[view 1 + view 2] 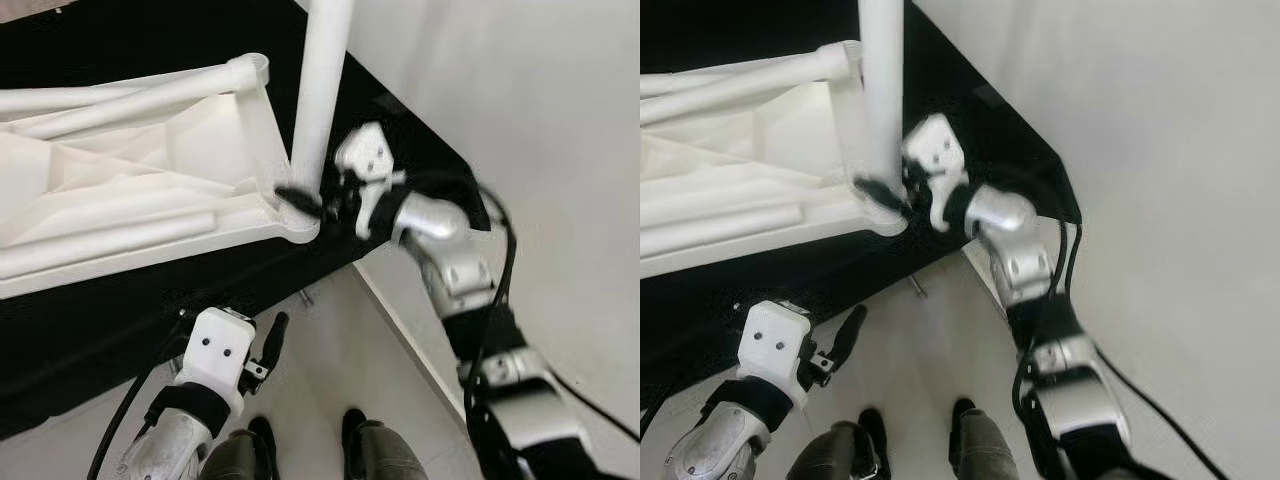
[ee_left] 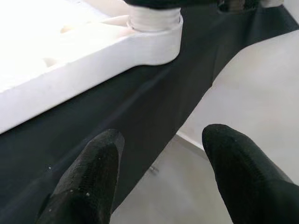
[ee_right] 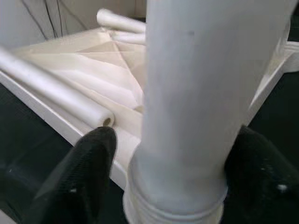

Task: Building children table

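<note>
A white plastic table top [image 1: 130, 190] lies upside down on a black cloth [image 1: 90, 320]. One white leg [image 1: 322, 90] stands upright in its near right corner socket [image 2: 156, 35]. My right gripper [image 1: 300, 200] is open around the base of that leg [image 3: 196, 93], with a black finger [image 3: 88, 172] on each side just above the socket. Three loose legs [image 1: 110, 235] lie inside the table top. My left gripper [image 1: 272, 345] hangs lower, in front of the cloth's edge, open with nothing between its fingers [image 2: 88, 177].
A white wall [image 1: 540, 120] rises close on the right. Pale floor [image 1: 340, 340] lies below the cloth's edge, with my feet [image 1: 355, 430] on it. Black cables run along my right arm [image 1: 480, 320].
</note>
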`<state>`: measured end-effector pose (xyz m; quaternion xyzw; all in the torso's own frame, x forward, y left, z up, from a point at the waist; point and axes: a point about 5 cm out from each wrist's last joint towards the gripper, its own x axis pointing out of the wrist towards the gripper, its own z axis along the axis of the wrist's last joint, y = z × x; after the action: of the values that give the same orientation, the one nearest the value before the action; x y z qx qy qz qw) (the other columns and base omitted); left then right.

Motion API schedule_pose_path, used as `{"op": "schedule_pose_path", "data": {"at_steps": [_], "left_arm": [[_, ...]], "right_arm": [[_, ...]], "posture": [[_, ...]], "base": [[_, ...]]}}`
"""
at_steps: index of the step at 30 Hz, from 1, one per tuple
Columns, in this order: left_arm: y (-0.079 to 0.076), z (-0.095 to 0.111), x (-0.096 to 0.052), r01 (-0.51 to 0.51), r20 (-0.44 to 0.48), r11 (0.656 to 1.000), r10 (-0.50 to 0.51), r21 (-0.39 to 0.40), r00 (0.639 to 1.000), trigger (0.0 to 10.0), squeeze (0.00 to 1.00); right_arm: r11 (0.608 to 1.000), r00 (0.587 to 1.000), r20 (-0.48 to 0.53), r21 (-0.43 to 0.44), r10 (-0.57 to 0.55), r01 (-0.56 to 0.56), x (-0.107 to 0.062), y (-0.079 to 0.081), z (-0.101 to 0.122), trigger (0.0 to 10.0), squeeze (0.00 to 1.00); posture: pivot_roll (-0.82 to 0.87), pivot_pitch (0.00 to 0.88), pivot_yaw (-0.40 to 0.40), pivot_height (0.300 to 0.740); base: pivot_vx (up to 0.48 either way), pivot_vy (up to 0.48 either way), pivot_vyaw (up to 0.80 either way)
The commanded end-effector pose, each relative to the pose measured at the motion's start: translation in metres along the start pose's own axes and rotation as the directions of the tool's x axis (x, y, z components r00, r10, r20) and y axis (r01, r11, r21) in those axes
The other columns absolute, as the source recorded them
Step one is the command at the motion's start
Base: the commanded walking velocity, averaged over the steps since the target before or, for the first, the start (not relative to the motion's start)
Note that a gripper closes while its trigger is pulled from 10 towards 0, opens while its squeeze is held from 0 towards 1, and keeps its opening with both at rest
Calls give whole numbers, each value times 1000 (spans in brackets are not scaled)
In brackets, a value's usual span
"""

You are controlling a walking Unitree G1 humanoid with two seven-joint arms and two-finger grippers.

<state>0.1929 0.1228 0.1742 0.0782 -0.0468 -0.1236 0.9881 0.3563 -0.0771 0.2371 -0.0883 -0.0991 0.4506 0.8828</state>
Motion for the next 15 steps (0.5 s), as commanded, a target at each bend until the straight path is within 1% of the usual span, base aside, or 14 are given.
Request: {"op": "schedule_pose_path", "data": {"at_steps": [1, 4, 6, 8, 9, 10, 11, 13, 15], "left_arm": [[0, -7, -1, -3, -31, 1000, 3, -17, 1000, 10000, 0], [0, -7, -1, -5, -31, 1000, 5, -17, 999, 10000, 0], [1, -8, 0, -11, -31, 1000, 11, -14, 999, 10000, 0], [1, -8, 0, -11, -31, 1000, 11, -14, 999, 10000, 0], [1, -8, 0, -16, -30, 1000, 16, -12, 999, 10000, 0], [1, -8, 0, -22, -30, 1000, 22, -11, 999, 10000, 0], [2, -8, 0, -26, -30, 1000, 26, -10, 999, 10000, 0], [2, -8, 0, -26, -30, 1000, 26, -10, 999, 10000, 0], [2, -8, 0, -37, -28, 999, 37, -4, 999, 10000, 0]], "right_arm": [[1000, 999, 39, 8, 18, -19, 2, 4, 7, 10000, 1000], [1000, 999, 48, 7, 13, -13, 2, 5, 8, 10000, 1000], [999, 999, 37, -38, -32, 33, 3, 2, 10, 10000, 1000], [999, 999, 37, -38, -32, 33, 3, 2, 10, 10000, 1000], [993, 996, 7, -68, -93, 93, 4, 0, 11, 10000, 761], [984, 987, -16, -80, -160, 158, 4, -3, 11, 10000, 0], [975, 978, -32, -85, -208, 204, 4, -4, 11, 10000, 0], [975, 978, -32, -85, -208, 204, 4, -4, 11, 10000, 0], [928, 929, -50, -81, -368, 363, 7, -7, 17, 10000, 0]], "posture": [[-22, 290, -29, 740], [-22, 288, -29, 740], [-25, 278, -33, 740], [-25, 278, -33, 740], [-24, 278, -35, 740], [-24, 278, -35, 740], [-24, 278, -35, 740], [-24, 278, -35, 740], [-26, 286, -40, 740]], "base": [[0, 0, 0], [0, 0, 0], [0, 0, 0], [0, 0, 0], [0, 0, 0], [0, 0, 0], [0, 0, 0], [0, 0, 0], [0, 0, 0]]}}
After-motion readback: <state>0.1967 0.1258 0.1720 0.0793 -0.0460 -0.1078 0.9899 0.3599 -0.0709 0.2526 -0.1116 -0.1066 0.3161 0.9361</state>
